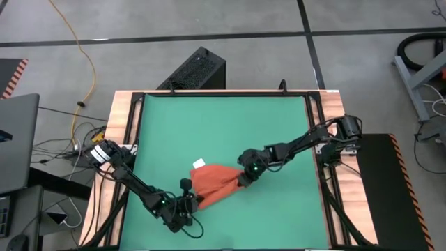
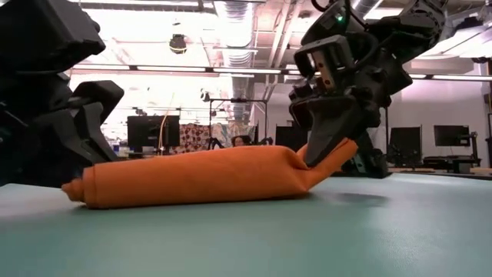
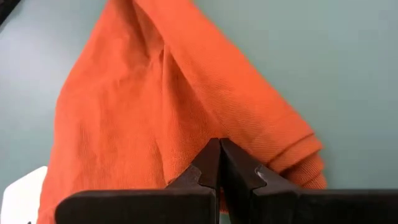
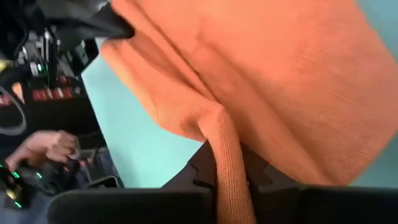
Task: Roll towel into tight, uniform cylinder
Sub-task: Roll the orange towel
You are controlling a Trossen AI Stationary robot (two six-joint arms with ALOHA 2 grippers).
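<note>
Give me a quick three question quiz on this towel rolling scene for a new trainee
1. True or false: the towel lies flat and fully spread on the mat.
2. Which gripper pinches a fold of the towel and lifts that end off the mat? A) left B) right
3. Fill in: the left gripper is ____, its fingertips together at the towel's edge.

Key: 1. False; it is bunched into a loose roll. 2. B; the right gripper holds the raised end. 3. shut.

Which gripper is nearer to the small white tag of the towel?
Left. The tag lies at the towel edge; the right gripper holds the opposite end, while the left gripper sits slightly nearer.
</note>
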